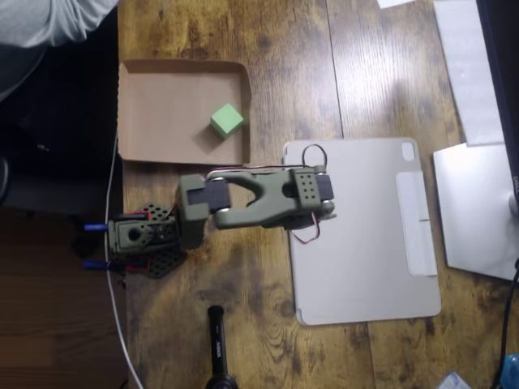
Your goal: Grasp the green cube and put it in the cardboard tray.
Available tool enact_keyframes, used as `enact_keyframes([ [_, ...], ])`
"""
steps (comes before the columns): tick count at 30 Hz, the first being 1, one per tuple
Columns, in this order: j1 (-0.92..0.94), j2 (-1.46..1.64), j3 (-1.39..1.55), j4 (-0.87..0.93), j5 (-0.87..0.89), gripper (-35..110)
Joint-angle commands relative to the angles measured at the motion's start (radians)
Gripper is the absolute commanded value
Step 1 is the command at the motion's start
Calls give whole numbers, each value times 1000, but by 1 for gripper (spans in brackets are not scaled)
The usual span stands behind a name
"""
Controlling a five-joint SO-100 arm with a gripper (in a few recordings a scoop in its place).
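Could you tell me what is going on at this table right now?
In the overhead view, a small olive-green robot arm is mounted at the edge of a wooden table, folded over a flat grey tablet-like slab. The green cube already sits inside the cardboard tray, near its right wall, and nothing is touching it. The arm's jaws are hidden beneath its own body, so I cannot tell whether they are open or shut. A person's grey sleeve shows at the top left corner.
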Motion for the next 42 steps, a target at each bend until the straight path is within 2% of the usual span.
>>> enact_keyframes([
  [1,21,26,-6,25,-18,9],
  [42,71,101,14,25,-114,8],
])
